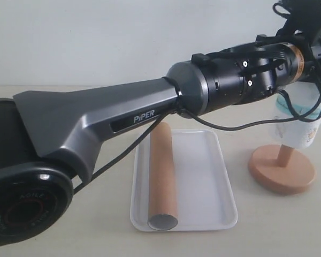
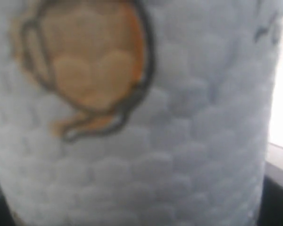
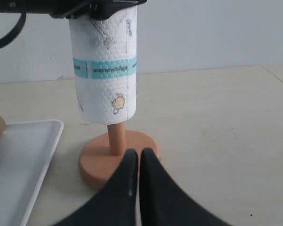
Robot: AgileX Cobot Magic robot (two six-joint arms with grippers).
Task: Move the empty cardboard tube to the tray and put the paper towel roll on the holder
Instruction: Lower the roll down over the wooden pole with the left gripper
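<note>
The empty cardboard tube [image 1: 162, 176] lies lengthwise in the white tray [image 1: 208, 176]. My left arm reaches across to the right, and its gripper [image 3: 101, 9] is shut on the top of the paper towel roll [image 3: 106, 70]. The roll hangs upright over the holder [image 1: 281, 171], threaded partway onto the rod [image 3: 116, 139], its lower end well above the disc base [image 3: 96, 167]. In the left wrist view the roll [image 2: 179, 141] fills the picture and hides the fingers. My right gripper [image 3: 139, 155] is shut on nothing, well above the table in front of the holder.
The left arm's grey link [image 1: 112, 120] spans the table above the tray's far end, with a black cable [image 1: 230, 127] hanging under it. The tray's corner [image 3: 19, 155] lies close beside the holder. A pale wall stands behind.
</note>
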